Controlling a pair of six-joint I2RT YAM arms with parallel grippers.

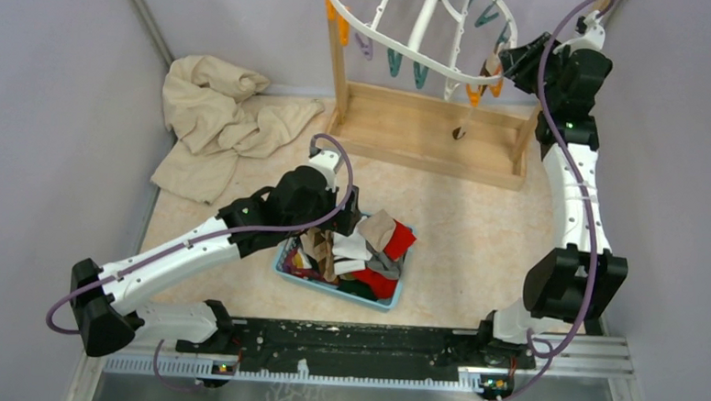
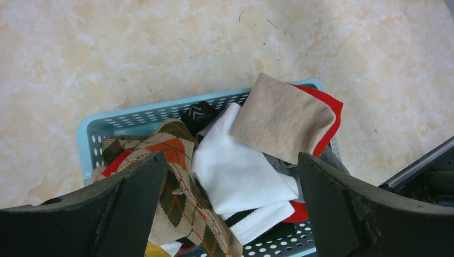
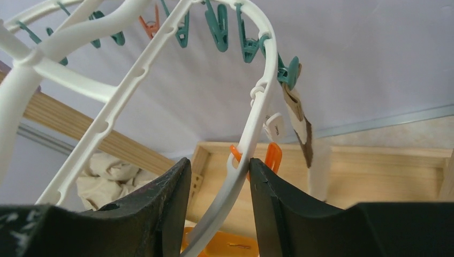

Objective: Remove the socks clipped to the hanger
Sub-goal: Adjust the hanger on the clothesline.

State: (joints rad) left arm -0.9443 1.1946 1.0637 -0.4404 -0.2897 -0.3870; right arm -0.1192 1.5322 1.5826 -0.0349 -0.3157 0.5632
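Black and two-fingered, your right pincer [image 3: 219, 163] is raised to the far right side of the white plastic oval hanger [image 3: 115, 107], with one finger on either side of its rim. The jaws stand narrow, and they grip the rim.

Just behind the fingers, a small orange plastic clip [image 3: 273, 155] hangs from the rim. Farther along the same rim, a teal plastic clip [image 3: 289, 72] pinches a brown-and-cream striped fabric sock [image 3: 300, 123]. It dangles free, near the fingers but apart from them, and is the only clipped sock you can make out.

Below stands the light wooden rack frame [image 1: 429, 131].

Your left pincer [image 2: 231, 171] hovers wide open and empty over a light-blue perforated plastic basket [image 2: 160, 107] heaped with loose mixed socks [image 2: 278, 115].

The step in hand looks like gripping the hanger to turn it. The jaws bracket the rim, not the fabric. Your next move probably calls for letting go of the rim, shifting over to the sock, closing on the cloth below the teal clip, then pulling down steadily so the clip lets go.
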